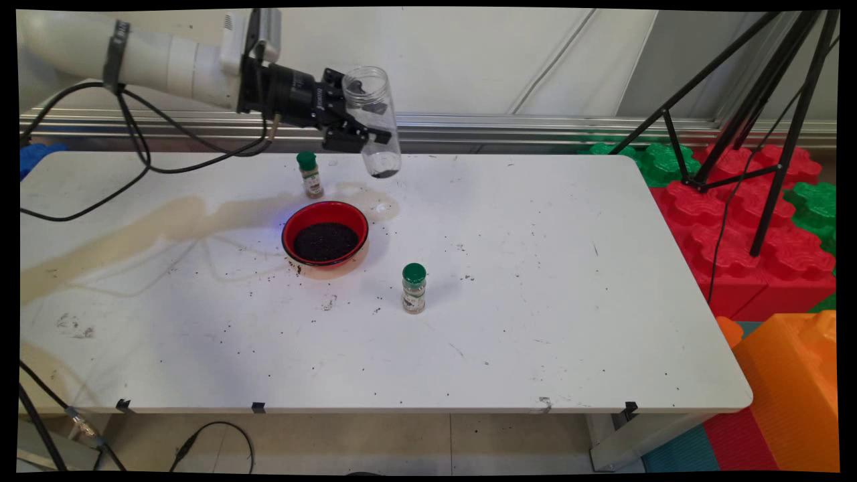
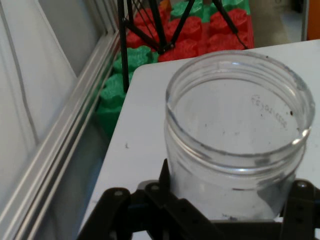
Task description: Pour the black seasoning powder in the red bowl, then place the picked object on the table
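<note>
The pincer pinches a clear jar, held high above the counter behind the red bowl. Tilted, its leftover dark grains could spill; a loose hold could drop it.

My arm reaches in level, high above the red bowl; my gripper clamps a clear jar.

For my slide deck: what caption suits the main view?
Gripper holds a clear jar above the table, behind a red bowl of dark grains, between two green-capped shakers.
</note>
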Tool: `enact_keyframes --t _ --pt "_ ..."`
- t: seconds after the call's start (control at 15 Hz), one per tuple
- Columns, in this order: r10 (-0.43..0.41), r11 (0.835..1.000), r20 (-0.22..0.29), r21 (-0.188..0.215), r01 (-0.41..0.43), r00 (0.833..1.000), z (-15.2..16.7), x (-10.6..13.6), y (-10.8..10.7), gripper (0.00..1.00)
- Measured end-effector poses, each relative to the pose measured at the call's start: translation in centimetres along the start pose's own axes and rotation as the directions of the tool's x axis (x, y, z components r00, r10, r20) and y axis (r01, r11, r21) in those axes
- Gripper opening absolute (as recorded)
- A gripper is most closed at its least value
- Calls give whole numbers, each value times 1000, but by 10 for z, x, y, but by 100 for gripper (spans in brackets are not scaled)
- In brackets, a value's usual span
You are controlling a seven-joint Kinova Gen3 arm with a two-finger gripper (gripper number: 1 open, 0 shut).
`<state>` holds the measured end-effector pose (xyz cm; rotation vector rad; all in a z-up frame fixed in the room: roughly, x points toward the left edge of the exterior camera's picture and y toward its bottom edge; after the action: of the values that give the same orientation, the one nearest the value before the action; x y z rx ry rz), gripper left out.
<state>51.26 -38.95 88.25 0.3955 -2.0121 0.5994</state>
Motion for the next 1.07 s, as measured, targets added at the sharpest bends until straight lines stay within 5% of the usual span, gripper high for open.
enact_keyframes --t 1.07 --pt "-209 976 84 -43 213 974 93 -33 -5 0"
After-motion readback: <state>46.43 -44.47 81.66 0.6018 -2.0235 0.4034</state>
